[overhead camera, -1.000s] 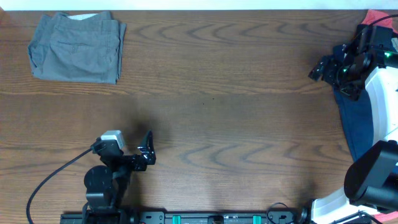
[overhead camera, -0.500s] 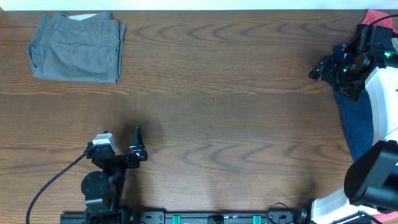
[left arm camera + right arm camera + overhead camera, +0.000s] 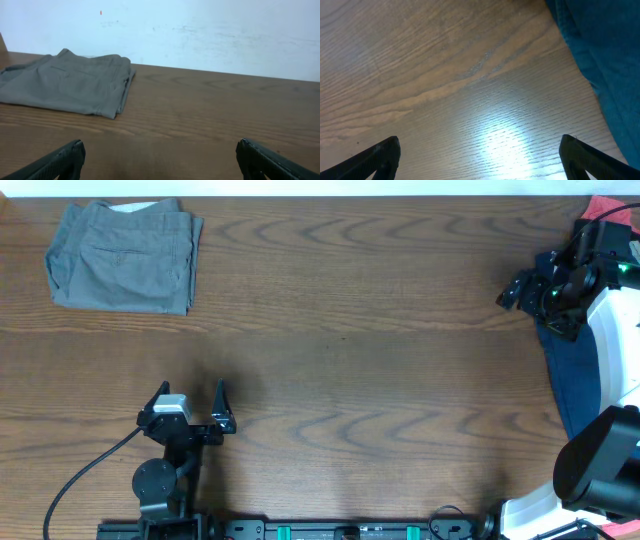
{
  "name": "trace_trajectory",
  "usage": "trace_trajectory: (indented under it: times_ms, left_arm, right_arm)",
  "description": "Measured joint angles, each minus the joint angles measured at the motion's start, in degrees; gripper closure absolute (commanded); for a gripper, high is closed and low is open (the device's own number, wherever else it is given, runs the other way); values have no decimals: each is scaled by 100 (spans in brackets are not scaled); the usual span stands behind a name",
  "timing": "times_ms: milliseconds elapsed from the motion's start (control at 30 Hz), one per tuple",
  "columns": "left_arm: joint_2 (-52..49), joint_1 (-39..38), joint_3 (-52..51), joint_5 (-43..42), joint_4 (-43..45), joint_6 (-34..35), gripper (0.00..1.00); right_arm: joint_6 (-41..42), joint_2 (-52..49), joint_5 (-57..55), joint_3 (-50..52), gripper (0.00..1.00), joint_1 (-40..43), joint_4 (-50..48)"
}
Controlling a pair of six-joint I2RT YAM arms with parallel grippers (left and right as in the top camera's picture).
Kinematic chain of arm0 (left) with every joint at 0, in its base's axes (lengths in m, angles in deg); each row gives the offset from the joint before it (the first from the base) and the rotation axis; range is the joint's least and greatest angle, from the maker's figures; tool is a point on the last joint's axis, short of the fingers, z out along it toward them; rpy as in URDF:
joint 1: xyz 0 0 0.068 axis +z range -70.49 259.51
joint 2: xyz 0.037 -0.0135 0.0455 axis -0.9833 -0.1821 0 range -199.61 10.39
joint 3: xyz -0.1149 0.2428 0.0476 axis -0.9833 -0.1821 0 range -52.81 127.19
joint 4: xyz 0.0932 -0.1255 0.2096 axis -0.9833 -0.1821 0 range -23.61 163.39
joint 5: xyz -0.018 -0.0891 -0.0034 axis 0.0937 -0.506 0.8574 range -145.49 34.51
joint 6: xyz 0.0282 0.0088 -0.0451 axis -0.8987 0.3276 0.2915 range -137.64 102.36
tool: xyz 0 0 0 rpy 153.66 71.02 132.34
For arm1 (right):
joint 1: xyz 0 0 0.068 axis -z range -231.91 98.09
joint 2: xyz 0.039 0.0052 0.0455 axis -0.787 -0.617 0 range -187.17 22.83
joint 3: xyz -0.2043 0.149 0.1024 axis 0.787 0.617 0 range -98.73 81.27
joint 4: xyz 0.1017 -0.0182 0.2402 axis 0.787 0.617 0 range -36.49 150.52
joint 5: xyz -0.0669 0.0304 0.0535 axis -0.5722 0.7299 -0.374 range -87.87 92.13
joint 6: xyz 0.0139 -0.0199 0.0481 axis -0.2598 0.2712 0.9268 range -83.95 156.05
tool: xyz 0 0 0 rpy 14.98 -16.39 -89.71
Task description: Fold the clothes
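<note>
Shows the left hand (image 3: 190,394) shifted a little to the left by the near edge of the bench (image 3: 380,360) and swung round from its rightward heading of a second ago, now facing the folded grey shorts (image 3: 122,256) in the far left corner. Released, jaws wide, nothing between them; well apart from the shorts. Suggests a finished first garment. Leaves the right hand (image 3: 518,290) unmoved, likewise spread and empty, poised just beside the blue garment (image 3: 572,375) at the right edge of the bench. Marks that piece, apparently not yet folded, as the likely next one to draw out.
</note>
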Motion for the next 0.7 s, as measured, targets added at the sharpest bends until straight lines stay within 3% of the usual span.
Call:
trace_trajectory:
  times_ms: [300,500,700]
  left_arm:
    - [2,0,-127,-44,1106,-39,2]
    - [0,0,-127,-44,234,-140,2]
    - [-2,-4,-83,0,118,-155,2]
  right_arm:
    - [0,0,0,0,1,0,0]
    - [0,0,-2,0,1,0,-2]
    - [0,0,0,0,1,0,0]
